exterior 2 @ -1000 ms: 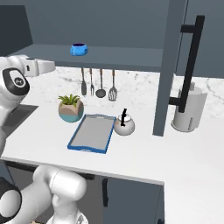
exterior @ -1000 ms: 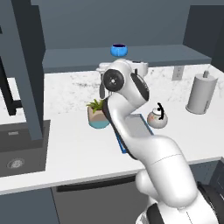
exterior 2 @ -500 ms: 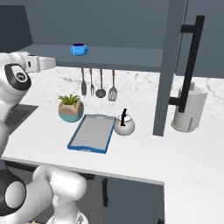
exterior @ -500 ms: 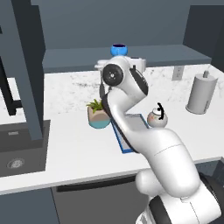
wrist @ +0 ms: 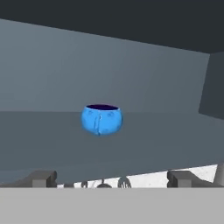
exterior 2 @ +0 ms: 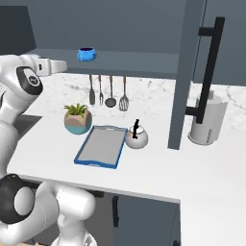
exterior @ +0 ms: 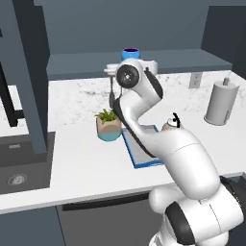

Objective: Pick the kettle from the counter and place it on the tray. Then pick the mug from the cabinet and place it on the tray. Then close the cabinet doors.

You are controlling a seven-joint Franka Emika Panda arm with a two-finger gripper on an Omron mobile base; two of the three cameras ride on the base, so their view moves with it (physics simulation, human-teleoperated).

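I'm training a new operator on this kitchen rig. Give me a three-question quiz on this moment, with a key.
1. True or false: the kettle stands on the tray.
2. Where is the mug? A) cabinet shelf B) tray C) sink
3. Fill in: the gripper is ____ and faces the mug.

Key: 1 false, it stands on the counter beside the tray. 2 A. 3 open.
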